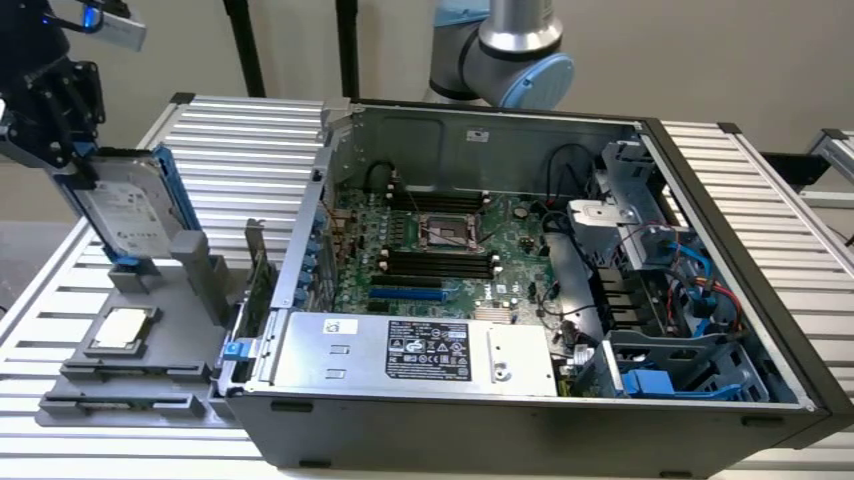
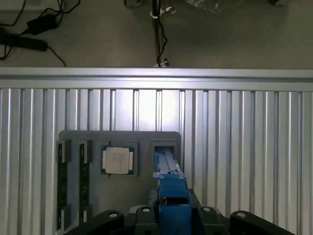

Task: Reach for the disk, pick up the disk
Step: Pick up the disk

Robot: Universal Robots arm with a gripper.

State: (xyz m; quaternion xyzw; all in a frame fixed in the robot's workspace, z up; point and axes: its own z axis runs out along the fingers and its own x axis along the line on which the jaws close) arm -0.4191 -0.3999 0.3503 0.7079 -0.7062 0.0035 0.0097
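Observation:
The disk (image 1: 127,210), a silver-grey hard drive with a white label and blue rails, stands nearly upright and slightly tilted over the slot of a grey tray (image 1: 160,275) at the exterior view's left. My gripper (image 1: 78,170) sits at the disk's upper end, shut on it. In the wrist view the blue rail of the disk (image 2: 168,171) runs out from between my gripper (image 2: 172,215) fingers toward the tray's open slot (image 2: 165,147). I cannot tell whether the disk's lower end still touches the slot.
A small square silver chip (image 1: 123,328) (image 2: 117,160) lies on the grey tray beside the slot. An open computer case (image 1: 534,300) with a silver box (image 1: 414,350) stands to the exterior view's right. The ribbed metal table (image 2: 244,127) ends at a floor with cables.

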